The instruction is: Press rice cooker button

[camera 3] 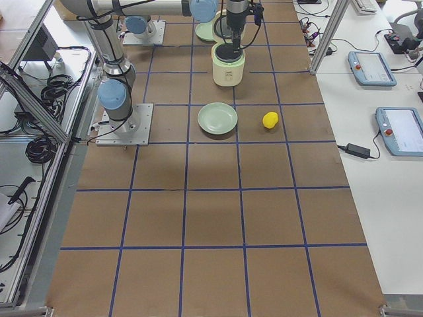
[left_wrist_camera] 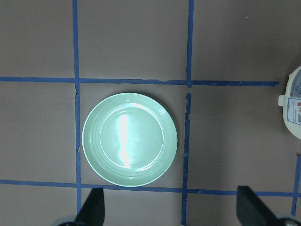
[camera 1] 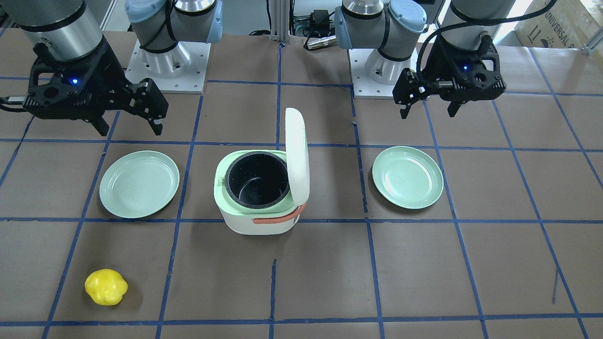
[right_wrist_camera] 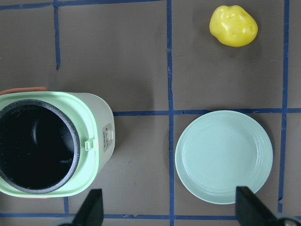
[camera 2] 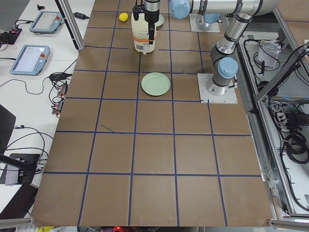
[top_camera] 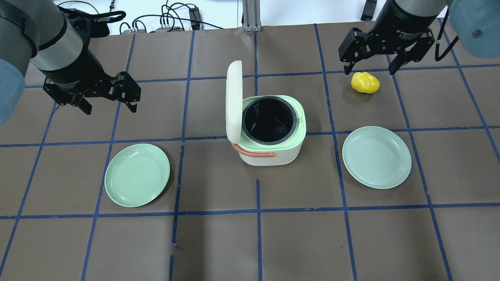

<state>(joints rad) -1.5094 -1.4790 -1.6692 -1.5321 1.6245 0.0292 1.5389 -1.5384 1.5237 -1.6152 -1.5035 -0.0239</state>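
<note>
Centrally on the brown, blue-taped table sits the rice cooker – a white body with a pale green rim, between two green plates and touching neither. Its lid stands upright, hinged on the side toward the robot's left, exposing the empty black inner pot; an orange handle lies across the side nearer the robot. The left plate and right plate lie flat, well apart from the cooker. A yellow fruit rests on the far side of the table, beyond the right plate. The left gripper hangs roughly above the left plate, fingers spread and holding nothing. The right gripper – likewise spread and empty – hangs above the fruit's side of the table, clear of the cooker
</note>
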